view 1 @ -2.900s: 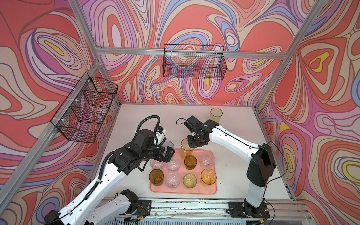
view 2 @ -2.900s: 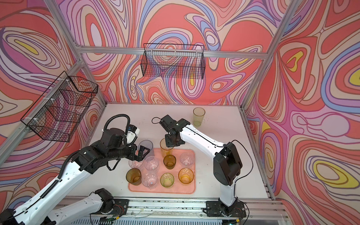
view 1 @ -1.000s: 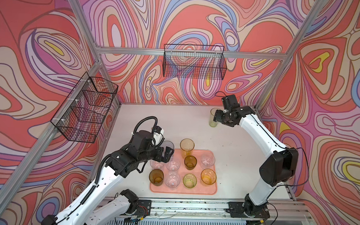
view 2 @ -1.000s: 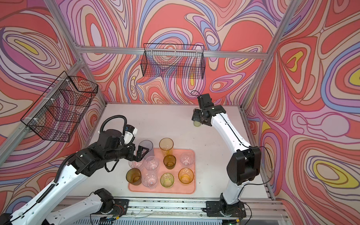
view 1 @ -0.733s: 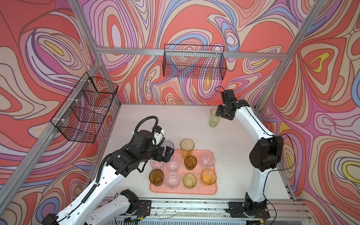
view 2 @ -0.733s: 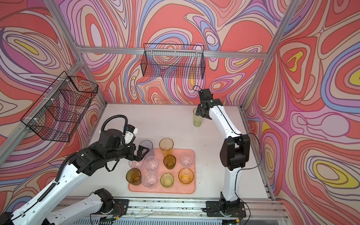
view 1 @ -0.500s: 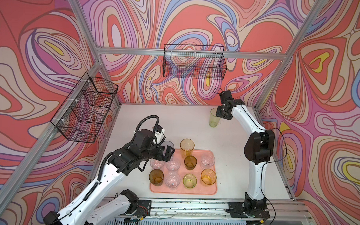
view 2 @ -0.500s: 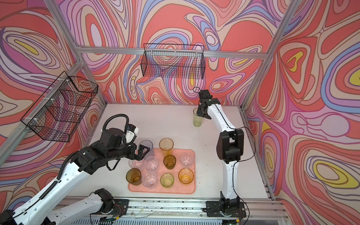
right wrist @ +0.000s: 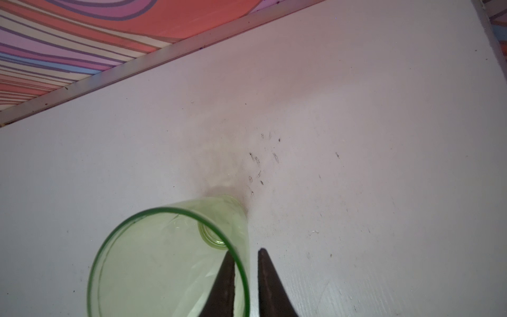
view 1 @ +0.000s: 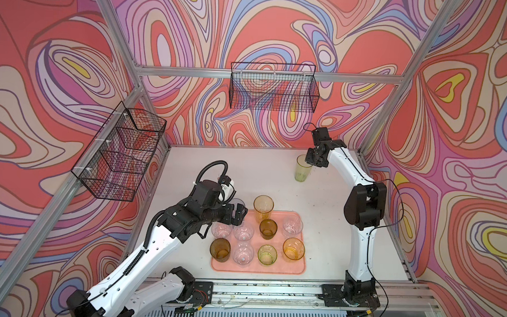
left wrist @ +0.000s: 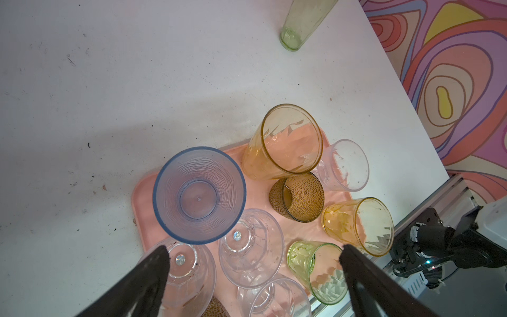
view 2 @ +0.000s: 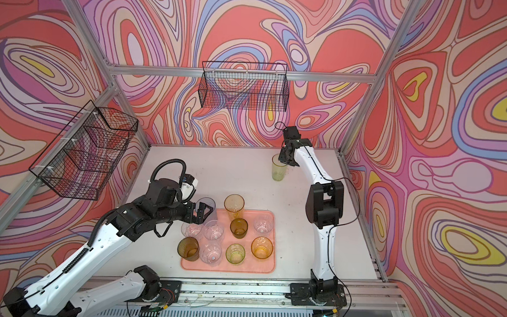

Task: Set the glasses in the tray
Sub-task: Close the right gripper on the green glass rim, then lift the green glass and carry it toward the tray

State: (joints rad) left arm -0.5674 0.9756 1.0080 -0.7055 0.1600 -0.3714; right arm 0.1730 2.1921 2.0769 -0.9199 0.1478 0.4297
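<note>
The salmon-pink tray [view 1: 271,268] [view 2: 242,267] lies at the front middle of the table and holds several short glasses, clear, brown, green and orange. A tall amber-yellow glass [view 1: 263,209] stands at its far edge. A tall pale blue glass [left wrist: 199,195] [view 2: 207,205] stands on the tray's far left corner. My left gripper [view 1: 240,215] [left wrist: 253,249] hovers open beside it, holding nothing. At the far right a tall yellow-green glass [view 1: 300,172] [right wrist: 164,260] stands on the table. My right gripper [view 1: 310,164] [right wrist: 246,251] is shut on its rim, one finger inside and one outside.
A black wire basket [view 1: 273,90] hangs on the back wall and another [view 1: 122,154] on the left wall. Aluminium frame posts stand at the table's far corners. The arms' mounting rail [view 1: 271,290] runs along the front edge. Bare white table lies between the tray and the yellow-green glass.
My right gripper has closed on the yellow-green glass's rim, and its arm has reached out to the back right. The left arm and the glasses on the tray have not moved.
</note>
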